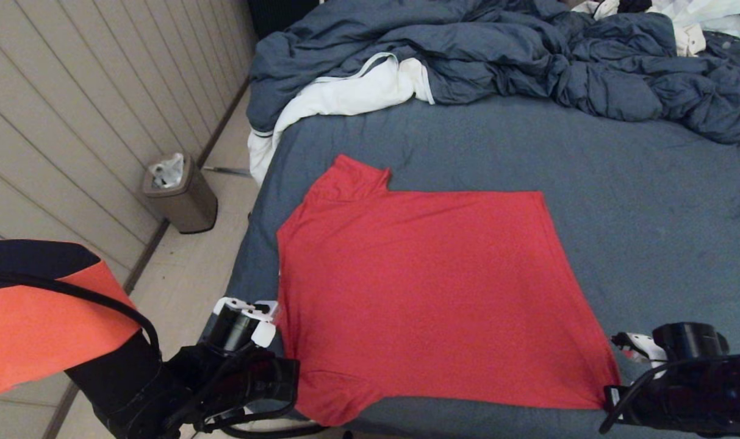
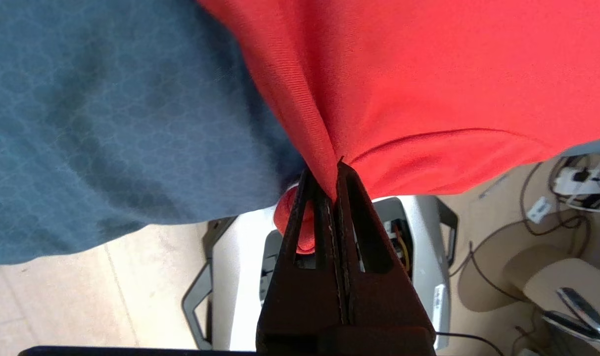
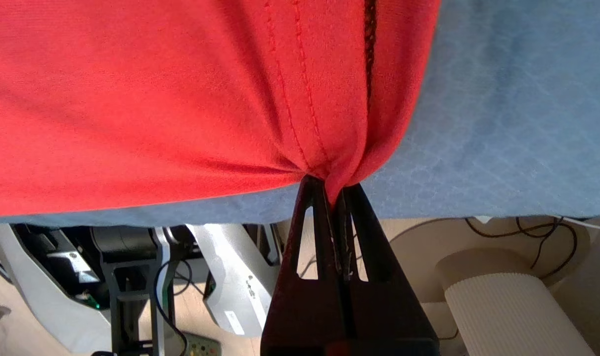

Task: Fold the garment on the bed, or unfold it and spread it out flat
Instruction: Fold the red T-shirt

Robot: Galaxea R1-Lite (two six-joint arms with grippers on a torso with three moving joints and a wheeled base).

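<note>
**A:** Where's the shirt lying?

**B:** The red short-sleeved T-shirt (image 1: pixel 424 292) lies plain side up on the bed (image 1: pixel 650 213), on its slate-blue fitted sheet, towards the near edge and the near left corner, one sleeve hanging over that edge. My left gripper (image 2: pixel 335 170) has its jaws pressed together on a pleat of red cloth at the shirt's near left corner. My right gripper (image 3: pixel 335 195) pinches the stitched hem at the near right corner the same way.

**A:** How would you do this step well?

**B:** I judge it a two-corner lift. I'd raise both corners together, evenly, keeping the near edge taut, so the fabric carries over without bunching or slipping free.

**A:** And around it?

**B:** A rumpled blue duvet (image 1: pixel 528 55) is heaped along the bed's far edge, well apart from the shirt, with a white cloth (image 1: pixel 345 94) spilling out at the far left corner. Beyond the left edge, a small brown bin (image 1: pixel 180 195) stands against the panelled wall (image 1: pixel 71 110).
</note>
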